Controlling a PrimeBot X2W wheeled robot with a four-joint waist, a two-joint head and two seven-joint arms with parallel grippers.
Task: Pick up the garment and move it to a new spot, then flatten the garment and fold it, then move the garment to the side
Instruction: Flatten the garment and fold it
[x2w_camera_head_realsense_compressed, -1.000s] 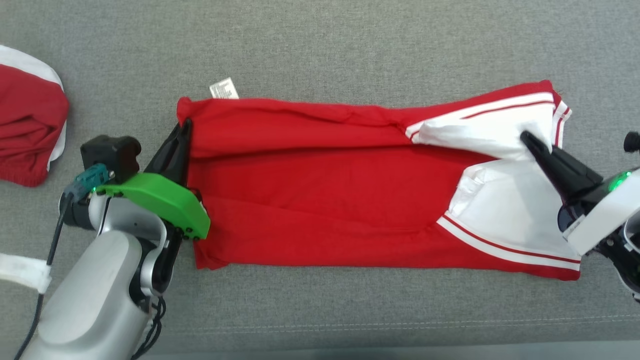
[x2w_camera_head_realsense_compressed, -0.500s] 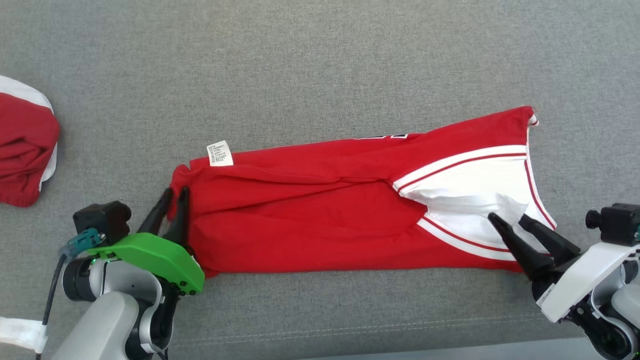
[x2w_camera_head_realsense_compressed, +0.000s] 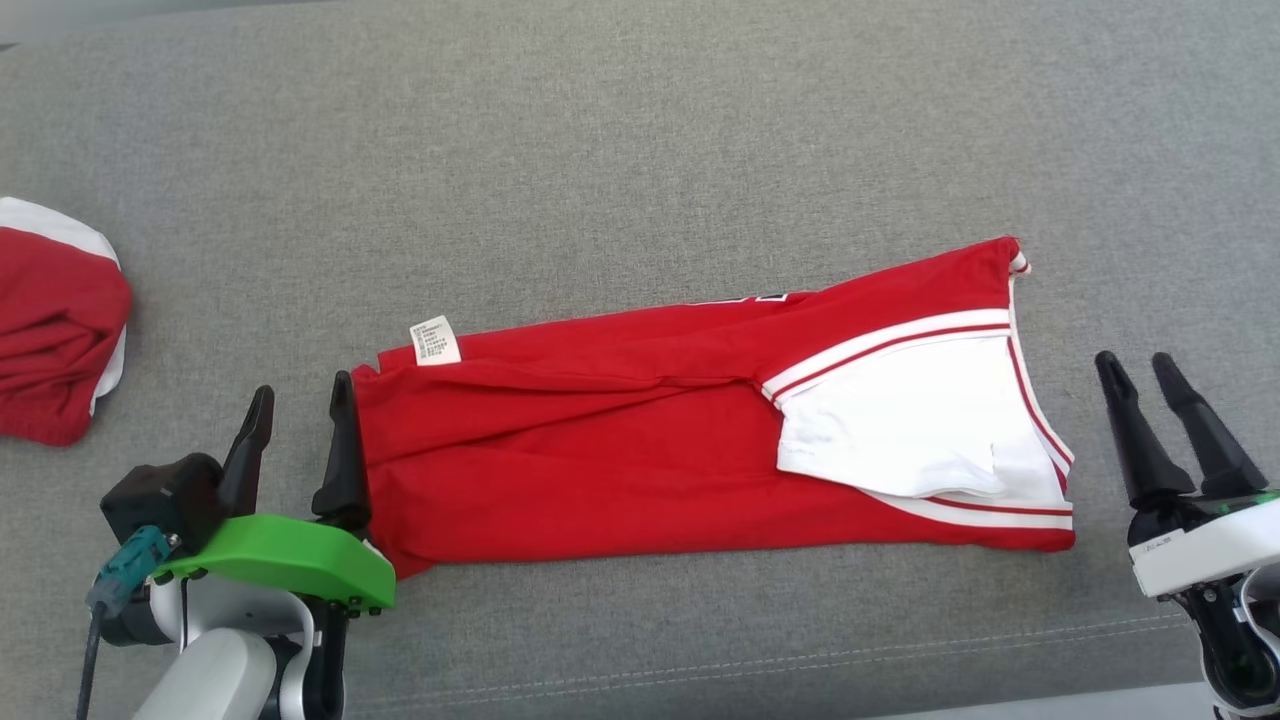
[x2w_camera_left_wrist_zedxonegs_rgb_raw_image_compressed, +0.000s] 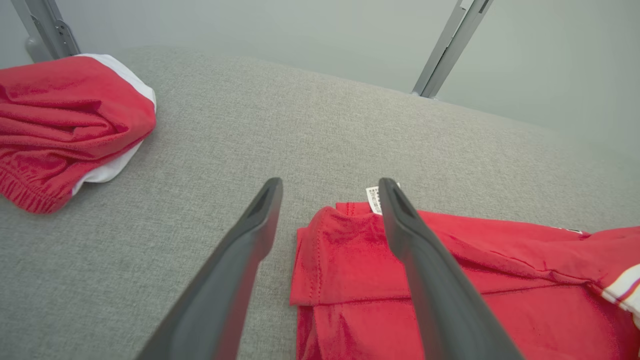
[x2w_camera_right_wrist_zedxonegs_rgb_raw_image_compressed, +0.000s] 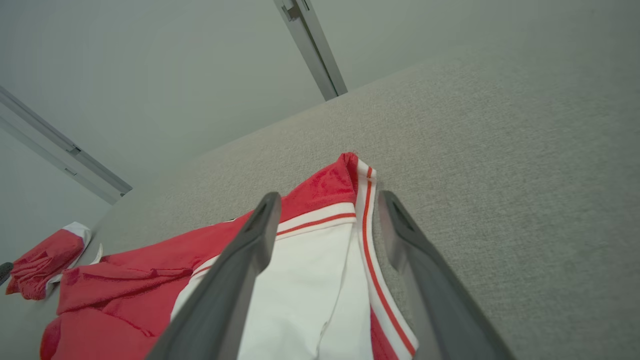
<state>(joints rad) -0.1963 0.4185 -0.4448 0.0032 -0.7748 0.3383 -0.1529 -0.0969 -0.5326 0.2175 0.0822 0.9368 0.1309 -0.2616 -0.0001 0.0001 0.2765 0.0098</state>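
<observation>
The left pincer (x2w_camera_head_realsense_compressed: 302, 390) and right pincer (x2w_camera_head_realsense_compressed: 1134, 362), a second ago both clamped on the garment (x2w_camera_head_realsense_compressed: 620, 470), now stand spread and no longer grip it; the garment, then a folded band, still lies as a folded band

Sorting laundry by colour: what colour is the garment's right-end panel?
White panel, with red-and-white striped edging; clearest in the head view.
</observation>
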